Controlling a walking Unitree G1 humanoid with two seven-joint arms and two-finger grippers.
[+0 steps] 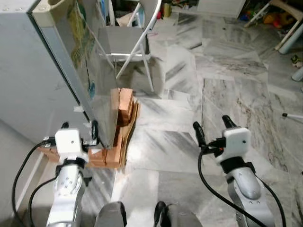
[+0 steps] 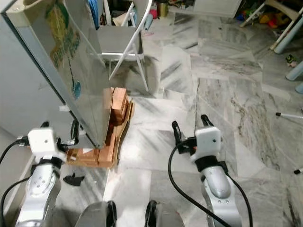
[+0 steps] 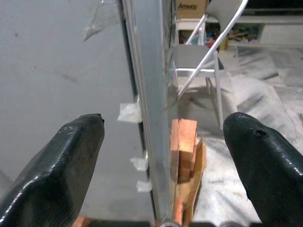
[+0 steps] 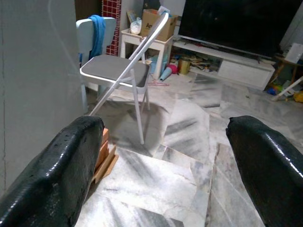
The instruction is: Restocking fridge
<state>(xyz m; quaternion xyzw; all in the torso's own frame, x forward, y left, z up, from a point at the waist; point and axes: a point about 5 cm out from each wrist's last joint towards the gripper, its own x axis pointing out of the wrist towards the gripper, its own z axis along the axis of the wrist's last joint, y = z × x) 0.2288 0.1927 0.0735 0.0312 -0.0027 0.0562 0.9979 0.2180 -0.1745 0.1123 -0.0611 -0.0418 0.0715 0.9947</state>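
At the far left stands the grey fridge (image 1: 28, 80), its door (image 1: 80, 61) shut, the door's narrow edge and picture-covered face angled toward the room. The left gripper (image 1: 79, 131) hangs right at the door's lower corner, its two black fingers spread wide either side of the door edge (in the left wrist view the edge runs straight up between them), holding nothing. Beneath and just beside that corner lies a stack of wooden blocks (image 1: 120, 123) on the marble floor (image 1: 189, 94). Farther back, a white folding chair (image 1: 125, 40) with a grey seat stands beside the fridge door. To the right, well apart from the fridge, the right gripper (image 1: 211, 127) hovers over bare floor, fingers also spread and empty
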